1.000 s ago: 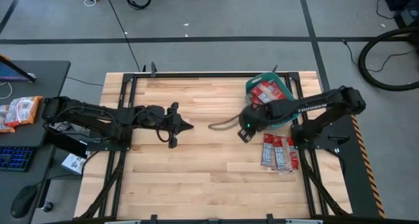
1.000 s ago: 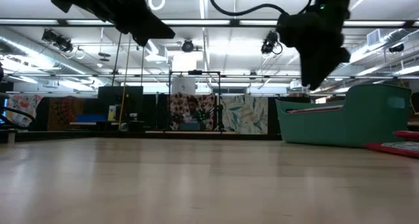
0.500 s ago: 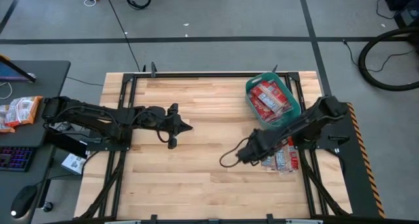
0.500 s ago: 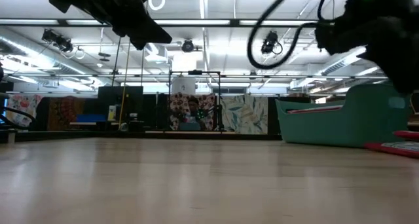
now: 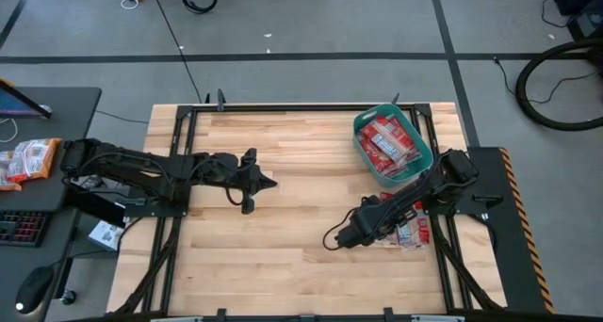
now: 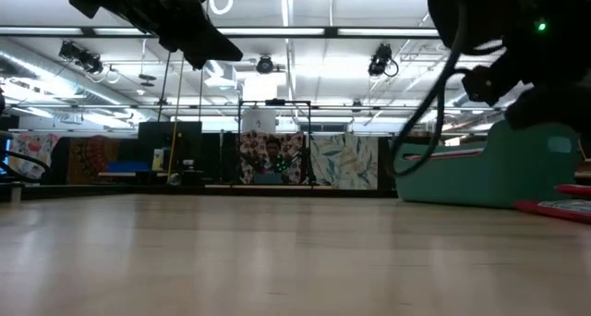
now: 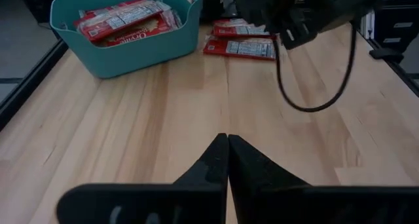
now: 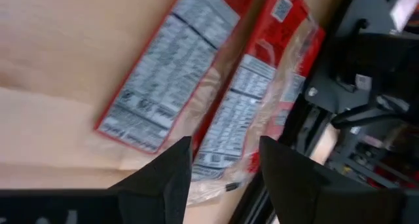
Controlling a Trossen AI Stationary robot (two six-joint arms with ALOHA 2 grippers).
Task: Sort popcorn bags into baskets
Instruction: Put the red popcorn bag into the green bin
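The teal basket [image 5: 359,141] stands at the table's far right and holds several red popcorn bags [image 5: 388,143]. A few more red bags [image 5: 409,231] lie flat on the table near its right edge, in front of the basket. My right gripper [image 5: 381,224] is open and low over these loose bags. In the right wrist view its fingers [image 8: 171,166] straddle the end of one bag [image 8: 252,112], with another bag [image 8: 167,73] beside it; whether they touch does not show. My left gripper [image 5: 266,181] is shut and hangs over the table's middle left.
The right arm's stand and the table's metal frame [image 8: 366,67] sit just to the right of the loose bags. Bare wood spans the middle of the table [image 5: 292,228]. Paler orange-and-white packets [image 5: 26,160] lie on a side desk off the table's left.
My right gripper has swung from beside the basket toward the table's near edge and come down over the loose bags, turning back toward its own base. The left arm has kept still.
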